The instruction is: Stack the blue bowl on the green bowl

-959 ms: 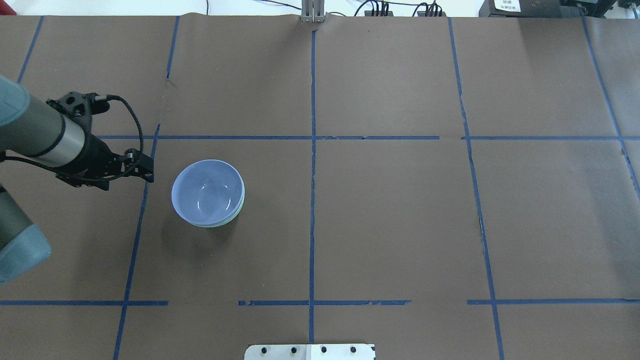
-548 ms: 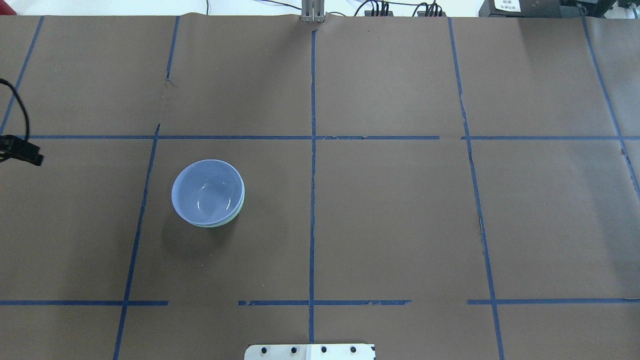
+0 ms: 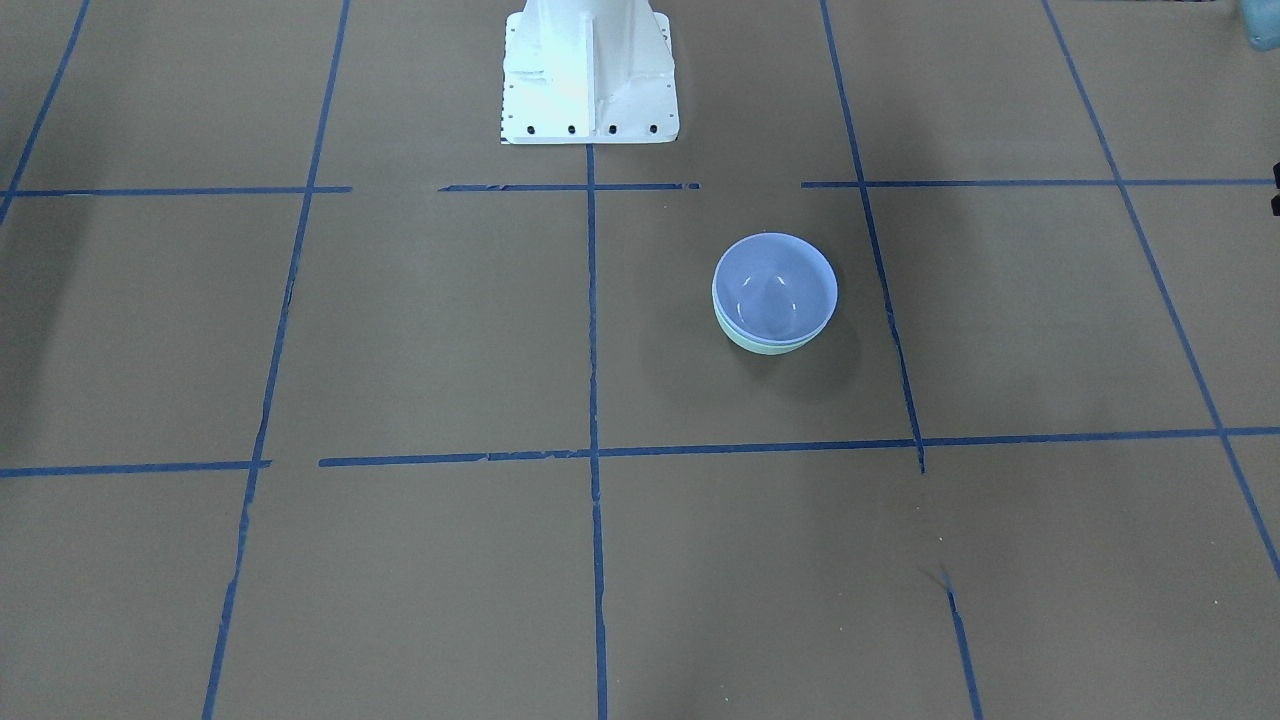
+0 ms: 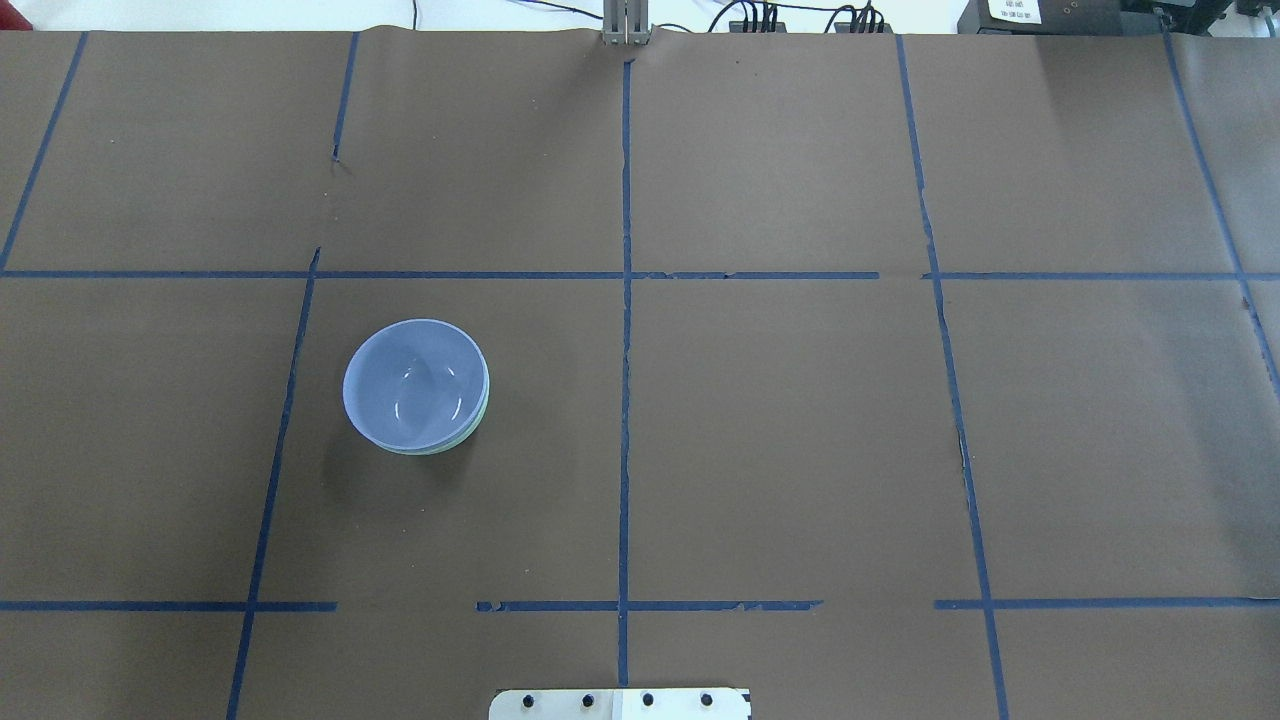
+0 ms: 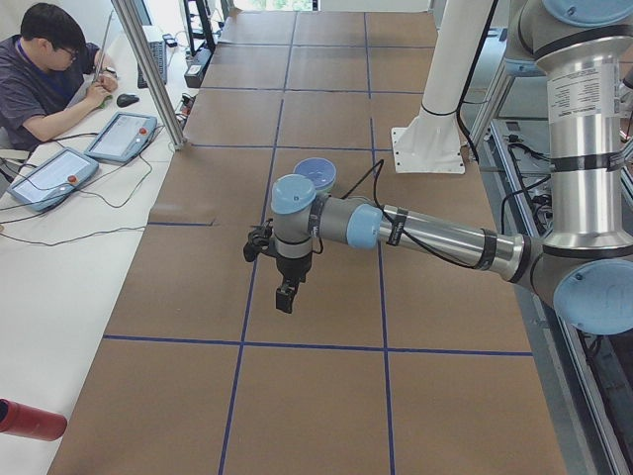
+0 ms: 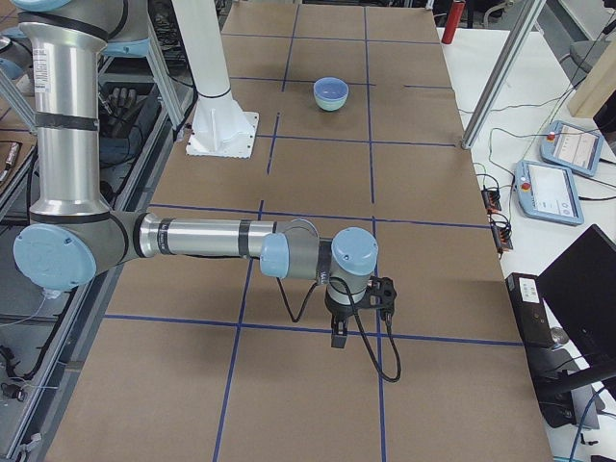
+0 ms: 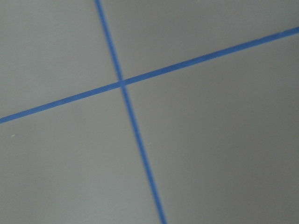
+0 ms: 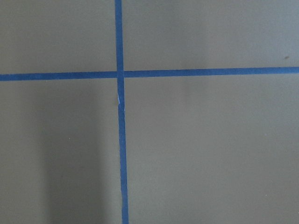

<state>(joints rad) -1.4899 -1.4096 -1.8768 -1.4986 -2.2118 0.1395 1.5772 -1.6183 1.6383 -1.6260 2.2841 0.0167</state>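
Observation:
The blue bowl (image 4: 412, 383) sits nested inside the green bowl (image 4: 474, 428), of which only a thin mint rim shows below and to the right. The stack also shows in the front-facing view, blue bowl (image 3: 775, 286) over green bowl (image 3: 762, 345), and small in the side views (image 5: 315, 173) (image 6: 331, 91). My left gripper (image 5: 285, 297) hangs over the table far from the bowls, seen only in the exterior left view. My right gripper (image 6: 339, 337) hangs over the table's other end, seen only in the exterior right view. Both are open.
Brown paper with blue tape lines covers the table (image 4: 800, 420). The white robot base (image 3: 590, 75) stands at the near edge. A person sits at a side desk with tablets (image 5: 119, 134). A red object (image 5: 30, 421) lies beside the table.
My left arm has pulled back to the left, away from the bowl stack, and out of the overhead view. The bowls have not moved.

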